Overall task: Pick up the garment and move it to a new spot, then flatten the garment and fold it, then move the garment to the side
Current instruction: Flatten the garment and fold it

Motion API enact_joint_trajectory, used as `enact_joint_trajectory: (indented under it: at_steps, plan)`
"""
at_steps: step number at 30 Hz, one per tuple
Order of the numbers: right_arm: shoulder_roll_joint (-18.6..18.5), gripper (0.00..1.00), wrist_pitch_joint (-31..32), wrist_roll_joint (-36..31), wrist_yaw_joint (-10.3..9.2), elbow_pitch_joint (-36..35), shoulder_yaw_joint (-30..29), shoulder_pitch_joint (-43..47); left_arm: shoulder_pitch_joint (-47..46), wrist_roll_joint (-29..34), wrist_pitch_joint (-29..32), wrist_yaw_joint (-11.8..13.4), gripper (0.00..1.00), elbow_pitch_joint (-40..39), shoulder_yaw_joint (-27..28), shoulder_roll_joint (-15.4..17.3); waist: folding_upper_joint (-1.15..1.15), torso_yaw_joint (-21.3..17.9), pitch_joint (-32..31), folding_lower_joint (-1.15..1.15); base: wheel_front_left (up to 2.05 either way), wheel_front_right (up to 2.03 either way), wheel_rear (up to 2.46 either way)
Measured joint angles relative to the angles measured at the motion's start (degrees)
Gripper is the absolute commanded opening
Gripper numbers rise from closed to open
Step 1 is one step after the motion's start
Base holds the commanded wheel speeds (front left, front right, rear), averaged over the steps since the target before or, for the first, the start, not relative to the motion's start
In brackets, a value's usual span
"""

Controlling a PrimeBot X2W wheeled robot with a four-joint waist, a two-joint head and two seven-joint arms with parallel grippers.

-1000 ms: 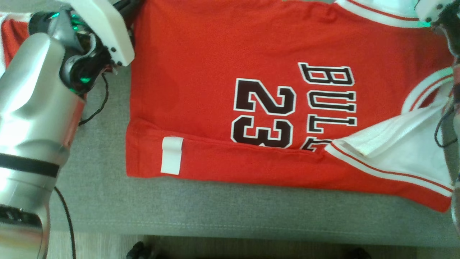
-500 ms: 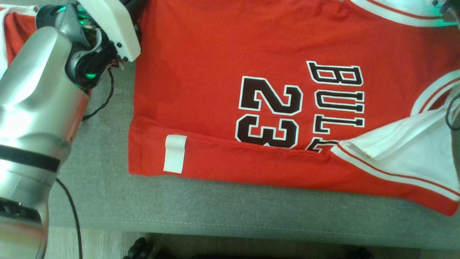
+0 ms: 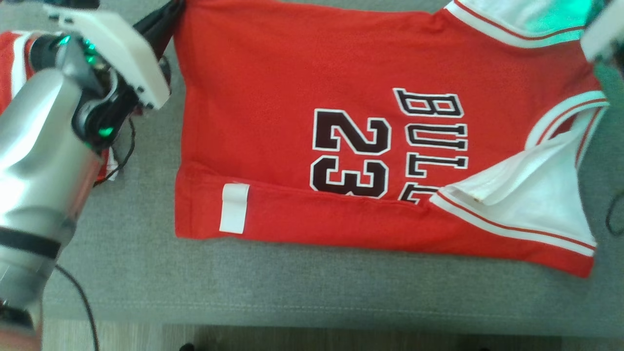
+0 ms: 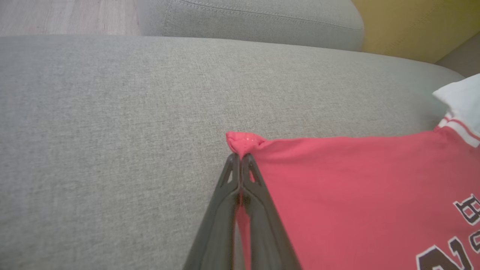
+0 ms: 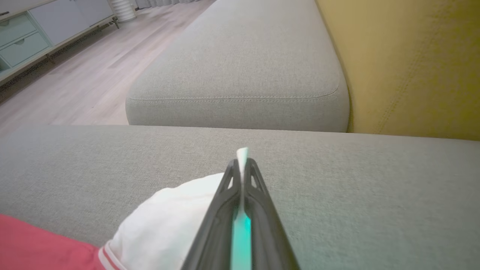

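Jersey (image 3: pixel 273 87), red with a black 23, lies spread on the grey sofa cushion (image 3: pixel 312 287) with its near edge folded over, the left tool (image 4: pixel 240 159) clamped on a red hem corner and the right tool (image 5: pixel 242 165) clamped on a white edge.

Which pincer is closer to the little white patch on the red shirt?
Left. The left pincer pinches a corner of the red shirt on the same end as the white patch. The right pincer pinches its white sleeve at the opposite end.
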Motion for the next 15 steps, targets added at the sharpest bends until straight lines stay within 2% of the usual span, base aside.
enact_joint_trajectory:
  at_steps: [6, 9, 15]
  plan:
    - [0.40, 0.00, 2.02, 0.60, 0.00, -14.78, -4.91, 13.97, 4.99, -0.71, -1.44, 0.60, 0.00, -4.77, 0.11, 2.98, 0.00, -1.05, -2.91, 0.00, 0.00, 0.00, 0.00]
    - [3.00, 0.00, 3.54, 0.79, 0.00, -20.62, -7.33, 22.08, 8.59, -1.64, -2.30, 1.52, 0.00, -8.36, 0.22, 4.22, 0.00, -1.52, -4.49, 0.00, 0.00, 0.00, 0.00]
    - [8.62, 0.00, 5.60, 1.75, 0.00, -28.00, -9.82, 35.39, 17.98, -1.62, -4.95, 5.64, 0.00, -15.99, 0.18, 7.23, 0.00, -2.86, -6.98, 0.00, 0.00, 0.00, 0.00]
